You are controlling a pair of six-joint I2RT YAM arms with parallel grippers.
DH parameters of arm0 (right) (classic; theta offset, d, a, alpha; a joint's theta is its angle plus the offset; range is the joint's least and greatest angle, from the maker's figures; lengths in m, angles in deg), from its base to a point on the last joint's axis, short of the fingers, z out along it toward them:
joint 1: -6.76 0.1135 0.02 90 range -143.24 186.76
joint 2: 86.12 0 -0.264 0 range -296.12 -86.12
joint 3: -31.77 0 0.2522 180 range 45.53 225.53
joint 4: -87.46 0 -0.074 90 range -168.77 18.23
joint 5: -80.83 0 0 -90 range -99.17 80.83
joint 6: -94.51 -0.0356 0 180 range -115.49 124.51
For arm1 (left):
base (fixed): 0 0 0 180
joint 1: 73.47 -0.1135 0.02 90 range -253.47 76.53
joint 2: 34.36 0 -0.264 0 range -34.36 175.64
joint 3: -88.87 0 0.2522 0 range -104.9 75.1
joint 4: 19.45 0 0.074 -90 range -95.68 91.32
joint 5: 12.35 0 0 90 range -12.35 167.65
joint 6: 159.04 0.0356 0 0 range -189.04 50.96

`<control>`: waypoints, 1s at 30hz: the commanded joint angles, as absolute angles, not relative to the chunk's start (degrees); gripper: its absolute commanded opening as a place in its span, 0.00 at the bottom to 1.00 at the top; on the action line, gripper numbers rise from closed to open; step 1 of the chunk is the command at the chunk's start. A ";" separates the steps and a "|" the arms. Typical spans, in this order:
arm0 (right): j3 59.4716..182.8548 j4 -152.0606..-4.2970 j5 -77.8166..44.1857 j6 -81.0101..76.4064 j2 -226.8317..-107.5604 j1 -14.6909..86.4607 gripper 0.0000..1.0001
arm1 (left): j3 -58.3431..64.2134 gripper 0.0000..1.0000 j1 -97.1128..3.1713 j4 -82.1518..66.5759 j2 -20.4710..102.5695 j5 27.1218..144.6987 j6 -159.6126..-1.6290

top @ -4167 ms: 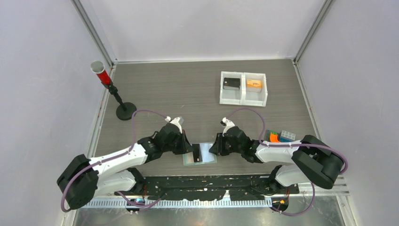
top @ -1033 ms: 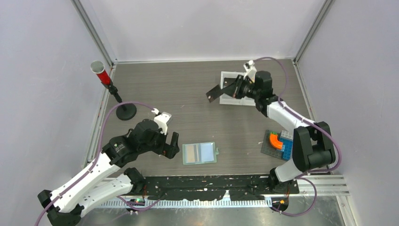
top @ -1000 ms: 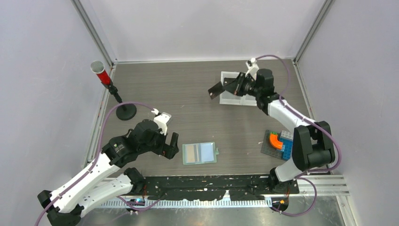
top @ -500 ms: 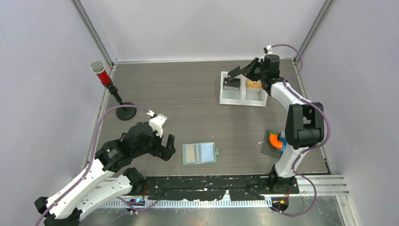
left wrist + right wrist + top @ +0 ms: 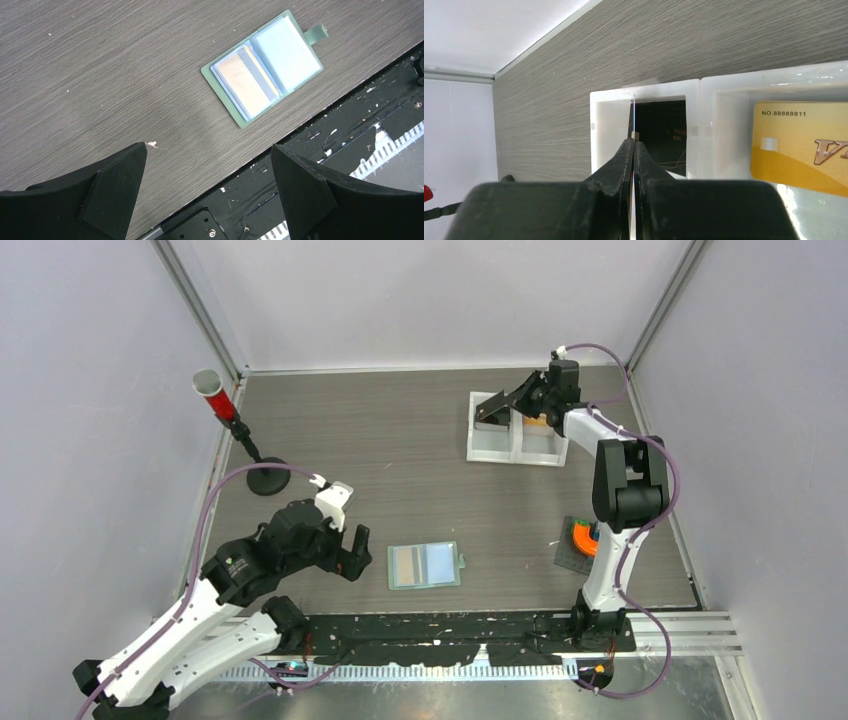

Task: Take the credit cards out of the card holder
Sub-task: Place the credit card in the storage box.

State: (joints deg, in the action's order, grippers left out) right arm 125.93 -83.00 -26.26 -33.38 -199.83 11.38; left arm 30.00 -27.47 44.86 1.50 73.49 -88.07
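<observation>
The sage-green card holder [image 5: 424, 565] lies open on the table near the front edge, its snap tab to the right. In the left wrist view the card holder [image 5: 262, 67] shows an orange-tan card [image 5: 243, 79] in one pocket and a light blue card [image 5: 287, 52] in the other. My left gripper [image 5: 357, 552] hovers open just left of it, jaws wide apart [image 5: 209, 146] with nothing between them. My right gripper [image 5: 522, 396] is shut on a thin dark card [image 5: 496, 406], seen edge-on [image 5: 634, 112], over the left compartment of a white tray [image 5: 470, 440].
The tray [image 5: 699, 87] holds a black card [image 5: 666, 132] on the left and a yellow-orange card [image 5: 799, 145] on the right. A red cup on a black stand [image 5: 225, 405] is at the far left. A toy block board [image 5: 578, 543] sits at the right front.
My right arm has carried the dark card from left of the tray to above its left compartment. My left arm has drawn back slightly from the card holder.
</observation>
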 commanded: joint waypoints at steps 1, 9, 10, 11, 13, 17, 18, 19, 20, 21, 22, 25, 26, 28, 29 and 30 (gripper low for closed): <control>129.60 -84.86 -26.79 -35.20 -201.88 11.11 0.05 | 30.06 0.99 -27.67 43.96 1.41 72.29 -87.11; 130.31 -85.46 -26.88 -36.05 -203.82 10.83 0.11 | 30.02 0.99 -27.68 43.99 1.65 72.41 -87.15; 130.44 -85.19 -26.82 -35.86 -203.76 10.77 0.13 | 30.02 0.99 -27.68 44.00 1.54 72.45 -87.15; 130.57 -84.97 -26.57 -35.71 -203.74 10.73 0.13 | 30.02 0.99 -27.68 43.99 1.52 72.46 -87.10; 131.04 -83.85 -25.91 -35.18 -203.39 10.63 0.15 | 30.02 0.99 -27.63 44.04 1.39 72.38 -87.06; 132.06 -81.51 -24.90 -34.04 -201.99 10.63 0.19 | 30.01 0.99 -27.68 44.04 1.31 72.21 -87.06; 132.17 -81.15 -24.55 -33.69 -201.66 10.63 0.20 | 29.91 0.99 -27.68 44.05 1.30 72.12 -87.06; 132.36 -80.49 -24.38 -33.48 -200.94 10.63 0.21 | 29.93 0.99 -27.68 44.05 1.29 72.04 -87.06; 132.41 -80.12 -23.90 -33.11 -200.57 10.63 0.21 | 29.93 0.99 -27.68 44.08 1.17 71.95 -87.06; 132.51 -79.44 -23.65 -32.98 -199.74 10.63 0.21 | 29.93 0.99 -27.68 44.11 1.15 71.94 -87.06; 132.52 -79.33 -23.32 -32.65 -199.35 10.63 0.22 | 29.93 0.99 -27.68 44.07 1.09 71.86 -87.01; 131.92 -76.45 -23.16 -32.49 -196.91 10.75 0.24 | 29.95 0.99 -27.68 44.06 1.00 71.56 -86.89; 131.61 -76.16 -23.33 -32.49 -196.27 10.77 0.24 | 29.93 0.99 -27.68 44.06 1.12 71.32 -86.88; 130.25 -75.84 -23.59 -32.49 -194.22 11.05 0.27 | 29.93 0.99 -27.67 44.27 1.29 70.40 -87.16; 128.74 -75.78 -23.72 -32.51 -192.57 11.24 0.29 | 29.86 0.99 -27.68 44.47 1.39 69.90 -87.29; 127.91 -75.91 -23.93 -32.50 -191.68 11.37 0.31 | 29.80 0.99 -27.66 44.59 1.43 69.39 -87.44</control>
State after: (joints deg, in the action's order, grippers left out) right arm 129.73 -75.86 -24.42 -33.42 -200.09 10.79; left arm 30.00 -27.47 44.95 1.52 71.98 -88.02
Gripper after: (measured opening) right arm 0.279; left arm 0.993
